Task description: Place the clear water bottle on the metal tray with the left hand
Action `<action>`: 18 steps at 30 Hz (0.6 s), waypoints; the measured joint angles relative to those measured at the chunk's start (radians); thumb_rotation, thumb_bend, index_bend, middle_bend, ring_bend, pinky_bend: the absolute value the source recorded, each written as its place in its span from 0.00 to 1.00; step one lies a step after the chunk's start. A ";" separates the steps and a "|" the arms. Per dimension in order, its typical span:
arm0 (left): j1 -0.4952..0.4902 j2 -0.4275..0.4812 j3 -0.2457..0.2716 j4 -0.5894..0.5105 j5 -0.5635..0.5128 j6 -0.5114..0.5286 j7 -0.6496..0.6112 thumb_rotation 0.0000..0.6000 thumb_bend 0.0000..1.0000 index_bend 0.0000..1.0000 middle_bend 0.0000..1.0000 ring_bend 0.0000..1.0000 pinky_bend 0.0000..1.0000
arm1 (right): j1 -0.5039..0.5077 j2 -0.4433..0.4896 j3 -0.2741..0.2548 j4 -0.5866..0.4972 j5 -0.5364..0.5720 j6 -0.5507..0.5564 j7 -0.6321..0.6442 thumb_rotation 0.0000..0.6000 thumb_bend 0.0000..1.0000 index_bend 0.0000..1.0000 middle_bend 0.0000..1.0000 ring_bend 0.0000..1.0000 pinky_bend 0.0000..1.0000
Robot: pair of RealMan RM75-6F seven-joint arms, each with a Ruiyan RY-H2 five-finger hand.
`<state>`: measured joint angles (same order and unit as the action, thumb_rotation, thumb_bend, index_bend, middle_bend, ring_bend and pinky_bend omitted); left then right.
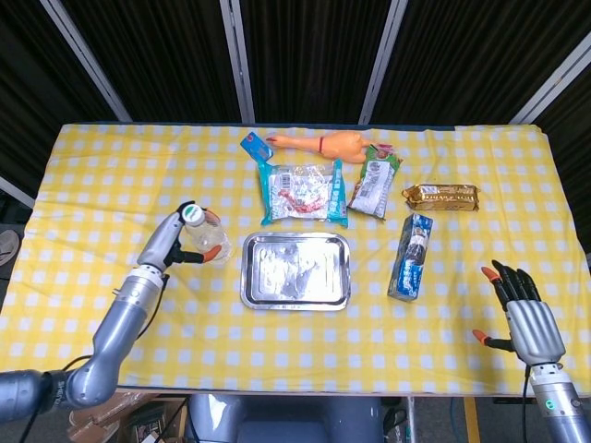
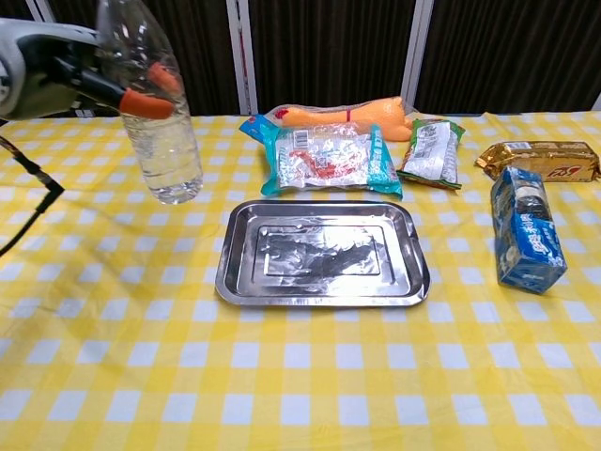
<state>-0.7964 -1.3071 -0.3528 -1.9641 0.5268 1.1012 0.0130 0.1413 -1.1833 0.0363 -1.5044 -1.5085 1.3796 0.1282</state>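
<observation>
Bottle (image 2: 158, 122) is upright in the grip of the left hand (image 1: 177, 242), lifted above the yellow checked table (image 2: 113, 376), just left of the metal tray (image 2: 319, 252). Right hand (image 1: 526, 318) rests apart at the table's near right edge, fingers spread, holding nothing.

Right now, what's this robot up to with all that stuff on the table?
The left robot hand holds a clear water bottle upright, lifted just left of the metal tray, which has nothing on it yet. The right robot hand rests open near the table's right corner, holding nothing. Snack packets, a rubber chicken and a blue carton lie around the tray.
</observation>
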 measured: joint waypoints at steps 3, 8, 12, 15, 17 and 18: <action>-0.043 -0.071 -0.007 0.025 -0.042 0.021 0.045 1.00 0.54 0.56 0.51 0.03 0.08 | 0.000 0.001 0.002 0.003 0.003 0.000 0.007 1.00 0.05 0.11 0.00 0.05 0.00; -0.089 -0.167 -0.012 0.070 -0.069 0.054 0.095 1.00 0.54 0.56 0.51 0.03 0.08 | 0.000 0.004 0.004 0.009 0.007 -0.003 0.022 1.00 0.05 0.11 0.00 0.05 0.00; -0.117 -0.235 -0.021 0.117 -0.078 0.076 0.126 1.00 0.54 0.56 0.52 0.03 0.08 | 0.000 0.003 0.002 0.014 0.010 -0.008 0.029 1.00 0.05 0.11 0.00 0.05 0.00; -0.130 -0.278 -0.030 0.151 -0.081 0.075 0.132 1.00 0.54 0.57 0.52 0.03 0.08 | 0.002 0.002 0.002 0.016 0.009 -0.010 0.028 1.00 0.05 0.11 0.00 0.05 0.00; -0.138 -0.301 -0.032 0.173 -0.082 0.070 0.138 1.00 0.54 0.57 0.51 0.03 0.08 | 0.002 0.002 0.003 0.018 0.009 -0.010 0.030 1.00 0.05 0.11 0.00 0.05 0.00; -0.143 -0.316 -0.033 0.187 -0.082 0.066 0.142 1.00 0.54 0.57 0.51 0.03 0.08 | 0.002 0.001 0.004 0.018 0.010 -0.010 0.029 1.00 0.05 0.11 0.00 0.05 0.00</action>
<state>-0.9391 -1.6234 -0.3863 -1.7768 0.4444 1.1677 0.1547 0.1437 -1.1818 0.0399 -1.4860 -1.4980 1.3691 0.1577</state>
